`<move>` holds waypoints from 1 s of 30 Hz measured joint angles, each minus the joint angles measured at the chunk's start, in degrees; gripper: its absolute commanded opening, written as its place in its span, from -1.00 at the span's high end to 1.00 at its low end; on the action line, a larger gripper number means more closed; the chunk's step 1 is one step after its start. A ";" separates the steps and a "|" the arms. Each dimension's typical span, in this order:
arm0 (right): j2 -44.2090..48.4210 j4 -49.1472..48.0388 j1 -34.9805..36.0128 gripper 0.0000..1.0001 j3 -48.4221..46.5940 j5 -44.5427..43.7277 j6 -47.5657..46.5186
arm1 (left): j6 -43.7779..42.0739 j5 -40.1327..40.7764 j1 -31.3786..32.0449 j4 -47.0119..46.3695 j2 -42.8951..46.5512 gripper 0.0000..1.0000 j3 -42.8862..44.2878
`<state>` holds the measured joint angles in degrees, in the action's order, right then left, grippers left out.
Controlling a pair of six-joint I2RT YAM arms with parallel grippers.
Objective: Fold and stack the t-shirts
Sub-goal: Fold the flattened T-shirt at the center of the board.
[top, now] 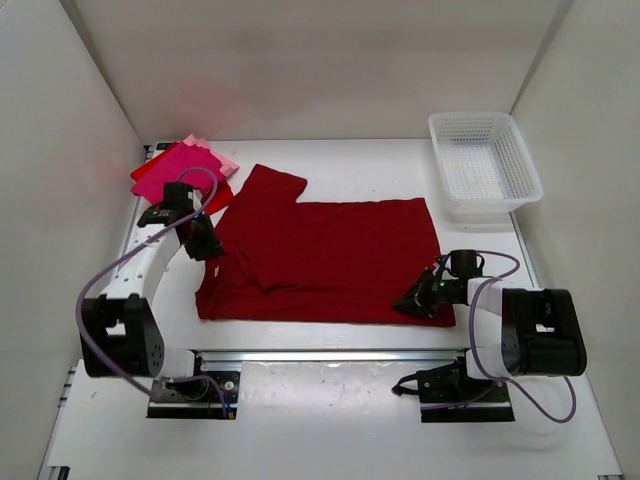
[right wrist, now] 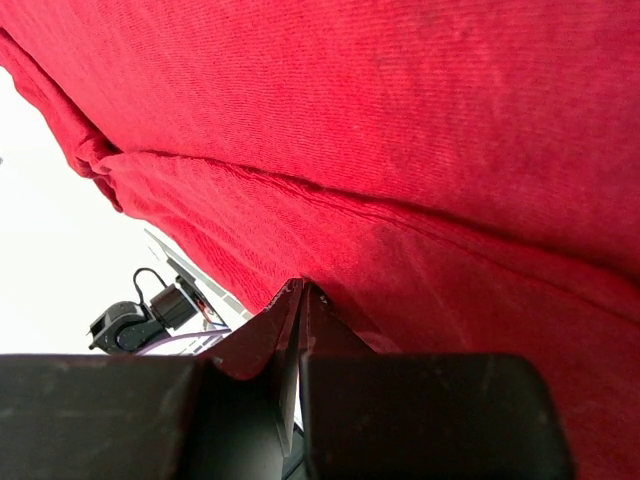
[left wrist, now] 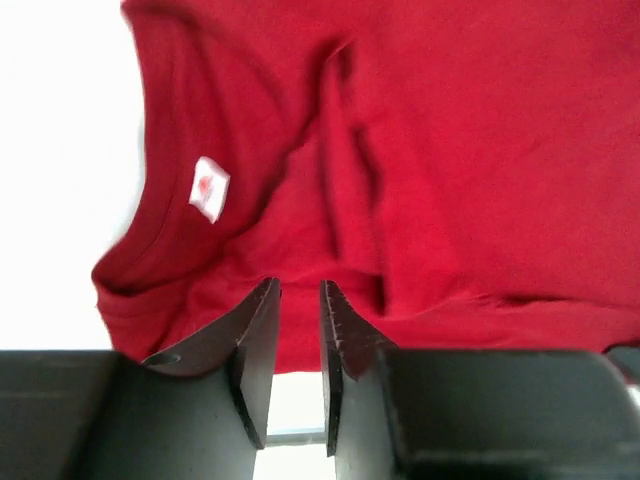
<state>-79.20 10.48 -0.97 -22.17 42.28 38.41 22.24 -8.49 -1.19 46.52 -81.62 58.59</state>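
A dark red t-shirt (top: 340,255) lies spread across the middle of the table, its left part folded over. My left gripper (top: 212,245) hangs at the shirt's left edge by the collar, open. In the left wrist view a narrow gap shows between its fingers (left wrist: 298,285), with nothing in it, and a white label (left wrist: 209,188) sits inside the collar. My right gripper (top: 412,300) is at the shirt's near right corner. It is shut, its tips (right wrist: 303,287) pinched on the hem of the cloth (right wrist: 400,120). Folded magenta (top: 180,165), light pink (top: 225,158) and bright red (top: 145,178) t-shirts are stacked at the back left.
A white lattice basket (top: 485,208) stands at the back right corner. White walls close in the table on the left, back and right. A metal rail (top: 330,355) runs along the near edge between the two arm bases.
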 measured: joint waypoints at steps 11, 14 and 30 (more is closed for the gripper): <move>-0.48 0.22 -0.35 1.00 -0.31 0.46 -0.96 | 12.17 -5.16 14.58 -11.93 6.69 0.68 -13.92; -0.37 1.18 -0.33 0.96 -1.03 0.20 -1.64 | 17.62 -8.39 15.65 -18.80 6.29 0.38 -19.47; 4.39 6.21 -0.17 0.51 -1.97 -1.27 -4.57 | 29.64 -7.63 13.88 -30.58 8.48 0.14 -28.79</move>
<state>-74.81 16.69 -1.15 -24.14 41.01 33.85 51.88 -16.12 12.69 15.94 -73.14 29.80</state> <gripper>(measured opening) 0.239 0.430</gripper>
